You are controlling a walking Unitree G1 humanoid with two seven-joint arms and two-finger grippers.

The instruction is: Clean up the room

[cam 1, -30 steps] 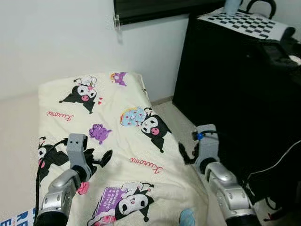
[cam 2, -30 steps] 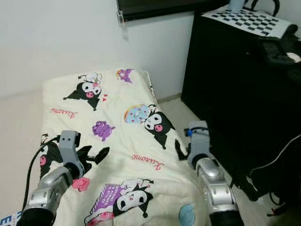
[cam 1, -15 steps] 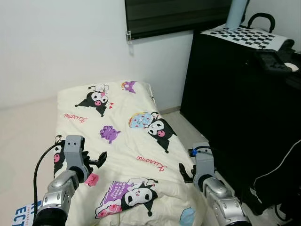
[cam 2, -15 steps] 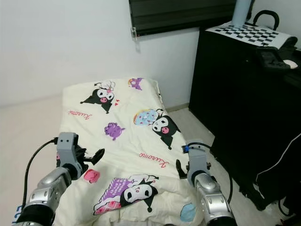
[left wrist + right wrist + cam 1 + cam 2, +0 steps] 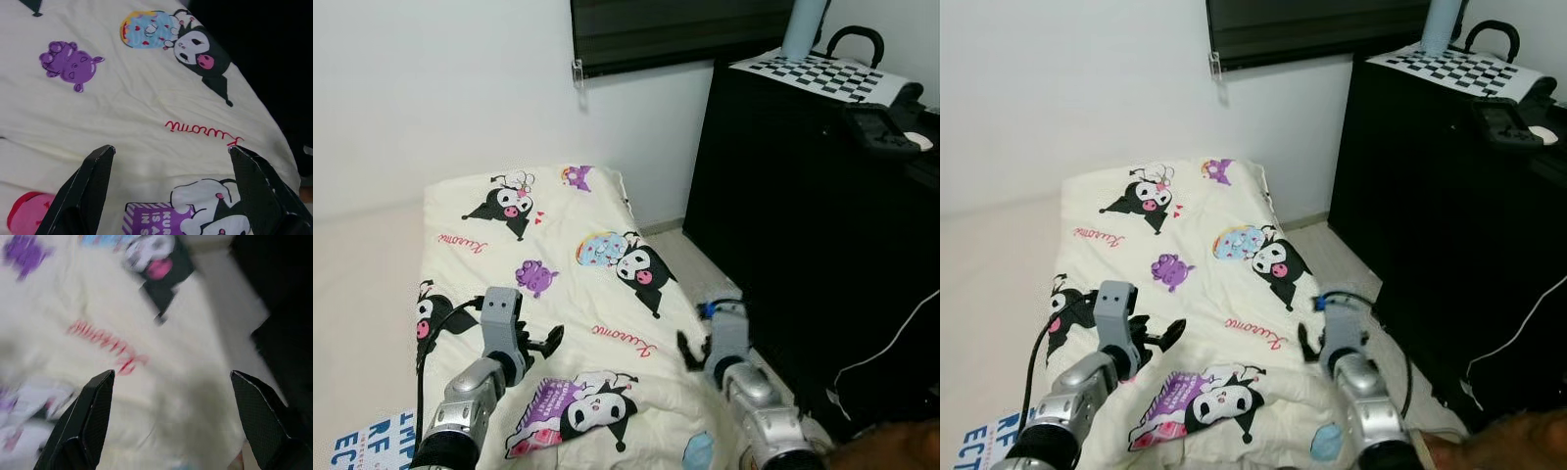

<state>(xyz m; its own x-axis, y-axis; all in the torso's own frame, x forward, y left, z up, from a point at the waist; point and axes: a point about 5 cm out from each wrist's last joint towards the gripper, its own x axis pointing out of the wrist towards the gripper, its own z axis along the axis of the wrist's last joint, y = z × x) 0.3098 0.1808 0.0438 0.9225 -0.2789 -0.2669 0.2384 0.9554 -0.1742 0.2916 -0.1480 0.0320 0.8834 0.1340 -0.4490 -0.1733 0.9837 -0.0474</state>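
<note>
I stand at the foot of a low bed covered by a cream blanket (image 5: 558, 264) printed with cartoon characters, which lies spread along the wall toward a white wall and a dark window blind (image 5: 675, 29). My left gripper (image 5: 540, 345) hovers well above the near part of the blanket with its fingers spread wide and nothing between them; the left wrist view confirms both fingers (image 5: 85, 191) apart over bare fabric. My right gripper (image 5: 690, 351) hangs over the blanket's right edge, likewise parted and empty, though its wrist view is blurred. In my judgement the tidying is at an early stage: the blanket is mostly flat but rumpled and bunched at the near end, neither gripper has hold of it, and straightening or folding it is yet to be done. A tall black cabinet (image 5: 783, 225) stands just beside the bed on my right, carrying a checkerboard sheet (image 5: 818, 70), a light blue cylinder (image 5: 801, 27) and a black handle (image 5: 854, 41). Legible writing: red script reading "Kuromi" (image 5: 203, 132) repeated across the blanket; a purple printed block showing "IS A" (image 5: 154, 218); blue letters on a sheet to the left of the blanket, only partly readable.
</note>
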